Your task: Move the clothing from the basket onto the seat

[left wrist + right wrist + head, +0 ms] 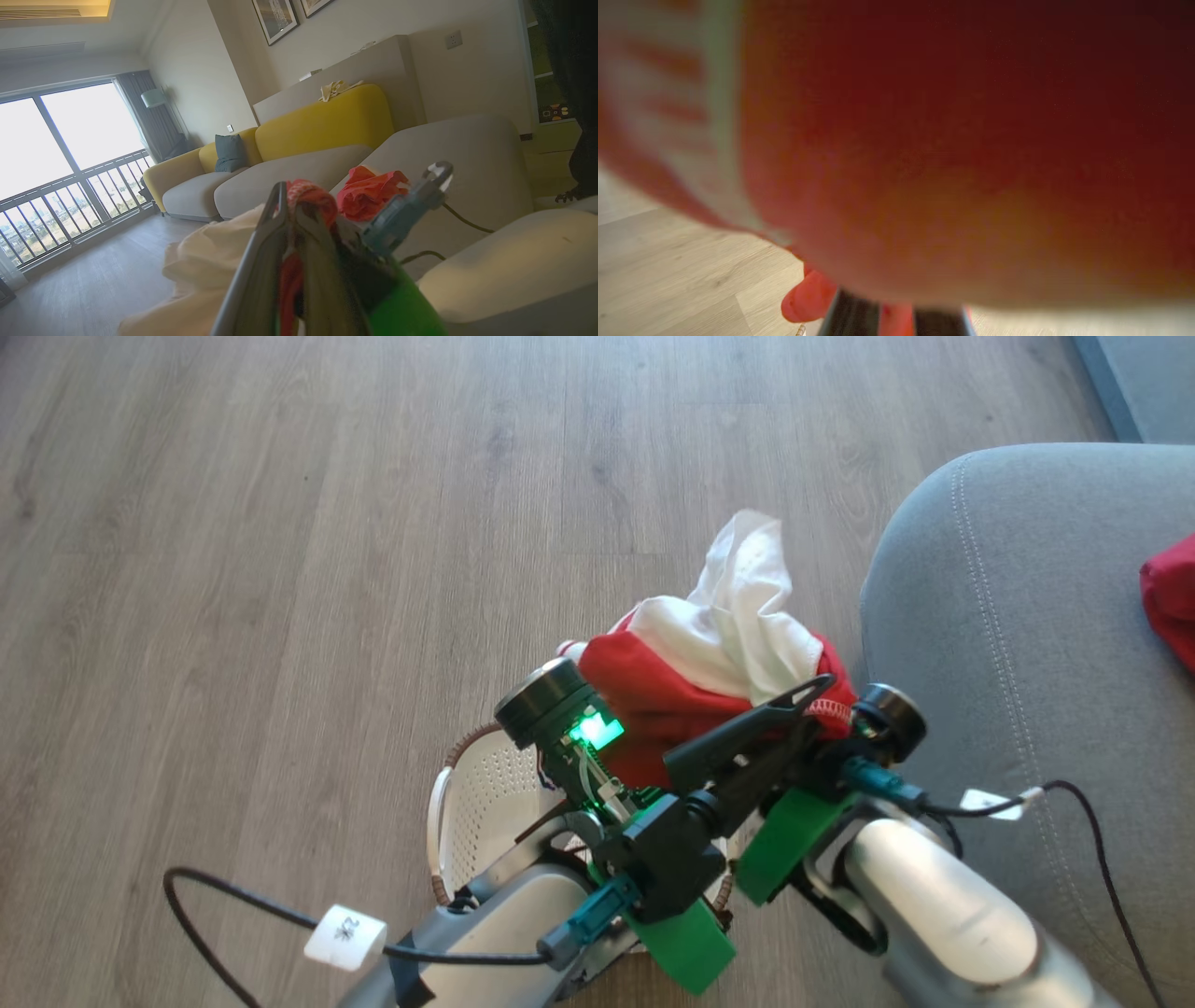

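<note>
Over the basket [485, 784], left gripper [292, 196] is clamped on a red-and-white garment [691, 681], right gripper [896, 322] clamped on it too, one red piece [1172, 602] already on the seat [1008, 616] beside the basket; I'd say half done, carry and drop remain.

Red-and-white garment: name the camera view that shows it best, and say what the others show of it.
Head view: most of the red-and-white garment shows, bunched near the basket, its gathered waistband in the left tool. Left wrist view gives that pinched waistband and pale folds. Right wrist view gives a blurred red close-up.
</note>
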{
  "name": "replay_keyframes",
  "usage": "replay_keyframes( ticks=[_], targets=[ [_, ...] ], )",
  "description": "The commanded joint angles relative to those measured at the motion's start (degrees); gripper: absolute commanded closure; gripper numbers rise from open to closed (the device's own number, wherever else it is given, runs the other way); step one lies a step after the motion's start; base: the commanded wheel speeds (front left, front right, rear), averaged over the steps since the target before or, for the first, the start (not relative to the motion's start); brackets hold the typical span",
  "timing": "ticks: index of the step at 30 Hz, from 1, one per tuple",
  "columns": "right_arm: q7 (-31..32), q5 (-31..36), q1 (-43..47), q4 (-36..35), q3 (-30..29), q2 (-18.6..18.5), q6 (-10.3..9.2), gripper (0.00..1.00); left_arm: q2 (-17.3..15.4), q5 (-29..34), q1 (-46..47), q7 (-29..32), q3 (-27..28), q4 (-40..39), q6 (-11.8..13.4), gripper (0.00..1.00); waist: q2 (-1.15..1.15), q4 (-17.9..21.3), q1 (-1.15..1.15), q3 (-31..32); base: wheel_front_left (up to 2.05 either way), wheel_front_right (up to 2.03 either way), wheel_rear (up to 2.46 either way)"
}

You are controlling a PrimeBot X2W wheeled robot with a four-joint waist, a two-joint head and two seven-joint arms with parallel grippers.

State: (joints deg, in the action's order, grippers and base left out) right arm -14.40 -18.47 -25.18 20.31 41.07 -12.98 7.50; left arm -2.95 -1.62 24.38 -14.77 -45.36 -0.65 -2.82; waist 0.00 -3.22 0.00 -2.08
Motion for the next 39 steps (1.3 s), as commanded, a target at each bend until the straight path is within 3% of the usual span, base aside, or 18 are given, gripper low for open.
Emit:
replay_keyframes(
  ticks=[1,13,21,29,39],
  targets=[
    [-0.59,0.88,0.34,-2.03,-3.0,1.42,-0.01,1.0,0.06,-0.54,2.0,-0.23,1.96,-2.08,0.29,1.0,0.0,-0.09,0.0,0.06,0.0,0.0,0.0],
    [-0.6,4.84,5.98,-5.17,-22.62,7.37,-0.01,1.0,0.06,-0.67,0.43,-0.23,3.16,-2.4,0.25,1.0,0.0,0.13,0.0,1.17,0.0,0.0,0.0],
    [-0.6,5.13,7.49,-12.12,-31.09,9.64,-0.01,1.0,0.07,-0.57,-0.67,-0.23,4.0,-2.43,0.01,1.0,0.0,0.24,0.0,1.27,0.0,0.0,0.0],
    [-0.6,2.0,7.64,-19.4,-34.67,10.06,-0.01,1.0,0.07,-0.56,-1.39,-0.23,4.54,-0.83,-0.06,1.0,0.0,0.06,0.0,0.99,0.0,0.0,0.0],
    [-0.6,0.22,7.31,-22.87,-32.59,10.09,-0.01,1.0,-0.47,1.18,-1.45,-0.23,5.67,2.97,1.08,1.0,0.0,0.3,0.0,0.07,0.0,0.0,0.0]
  ],
)
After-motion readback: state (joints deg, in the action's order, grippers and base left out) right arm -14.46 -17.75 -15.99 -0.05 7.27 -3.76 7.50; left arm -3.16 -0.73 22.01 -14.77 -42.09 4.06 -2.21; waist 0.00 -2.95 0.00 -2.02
